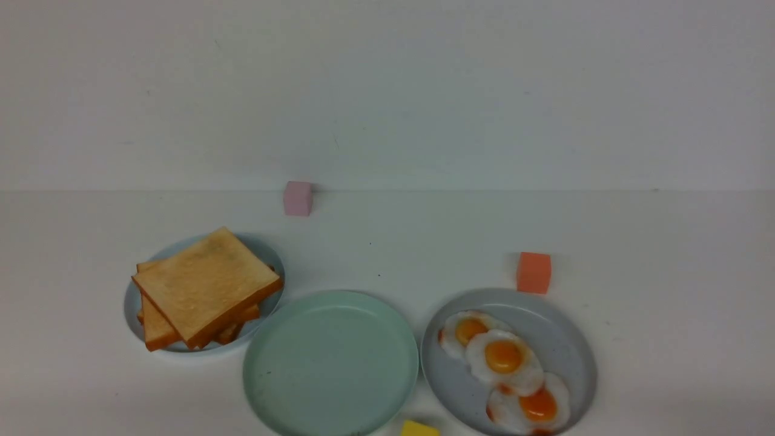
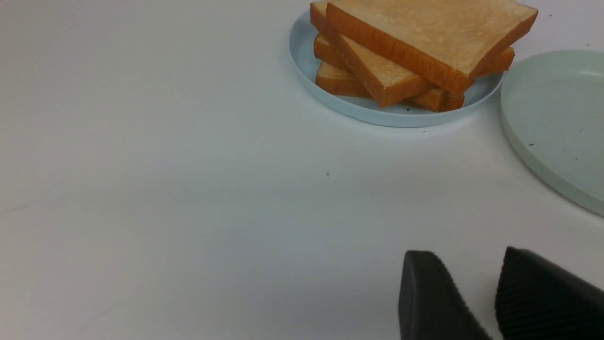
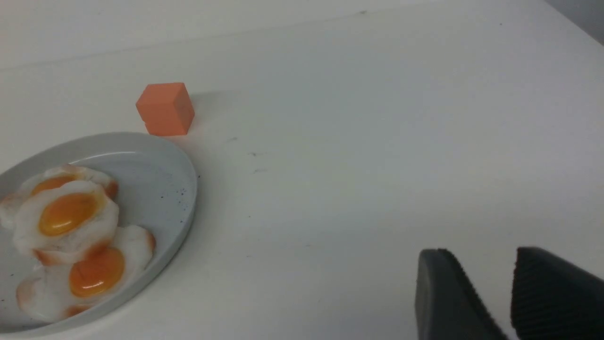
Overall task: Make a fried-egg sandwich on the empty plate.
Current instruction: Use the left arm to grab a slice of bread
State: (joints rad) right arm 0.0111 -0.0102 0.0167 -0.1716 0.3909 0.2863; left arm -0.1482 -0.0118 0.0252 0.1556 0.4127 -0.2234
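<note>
The empty plate, pale mint-green, lies at the front centre with nothing on it; its edge also shows in the left wrist view. A pile of toast slices rests on a light-blue plate to its left. Three fried eggs overlap on a grey-blue plate to its right. No fried-egg sandwich is in view. My left gripper hovers open and empty over bare table short of the toast. My right gripper is open and empty, well apart from the egg plate. Neither arm shows in the front view.
A pink cube stands at the back by the wall. An orange cube sits just behind the egg plate. A yellow block peeks in at the front edge between the two larger plates.
</note>
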